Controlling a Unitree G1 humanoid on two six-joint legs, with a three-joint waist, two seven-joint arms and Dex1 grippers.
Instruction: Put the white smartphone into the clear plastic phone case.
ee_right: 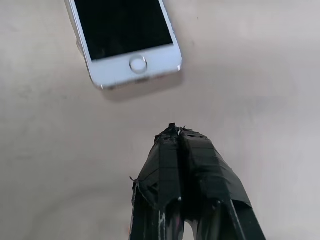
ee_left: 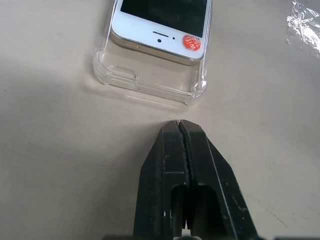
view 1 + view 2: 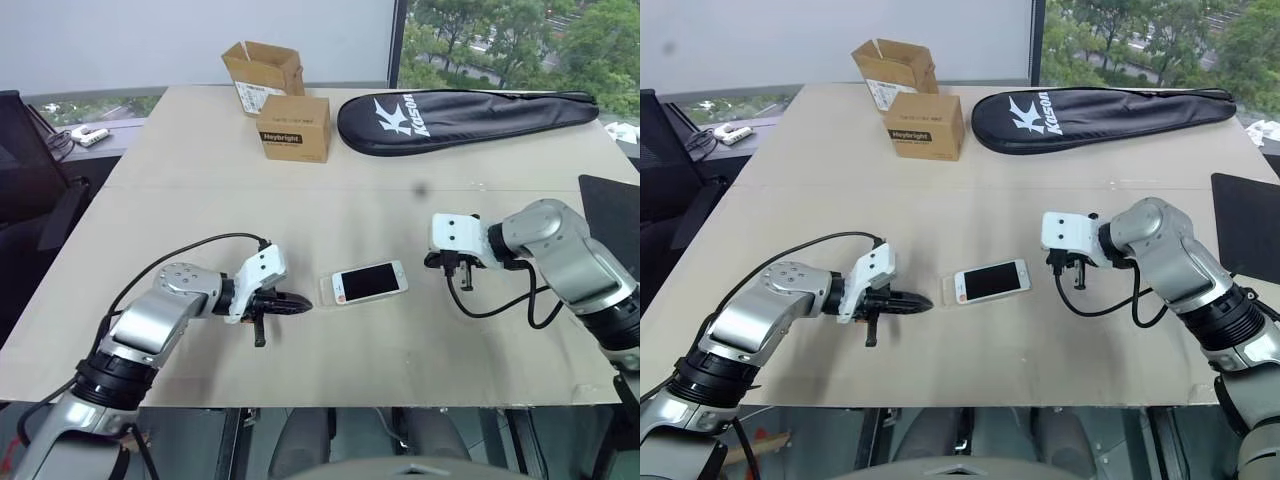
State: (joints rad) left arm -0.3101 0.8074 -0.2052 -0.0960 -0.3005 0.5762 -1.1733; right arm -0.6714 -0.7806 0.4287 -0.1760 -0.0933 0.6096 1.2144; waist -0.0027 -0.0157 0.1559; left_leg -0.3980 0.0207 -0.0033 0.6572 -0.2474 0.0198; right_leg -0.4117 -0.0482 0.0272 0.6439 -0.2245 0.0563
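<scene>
Nearest me, my left gripper (image 3: 296,304) rests with fingers pressed together, empty, just beside the clear, thin plastic phone case (image 2: 150,82). The white, dark-screened smartphone (image 3: 370,282) lies on it, seemingly not fully seated. My right gripper (image 3: 465,280), also closed and empty, hangs beyond.

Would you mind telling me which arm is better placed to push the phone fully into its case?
Probably the right. The phone overhangs the case toward the right end effector, which is shut and facing that free end, so pushing seats it; the left end effector faces the case's empty end.
</scene>
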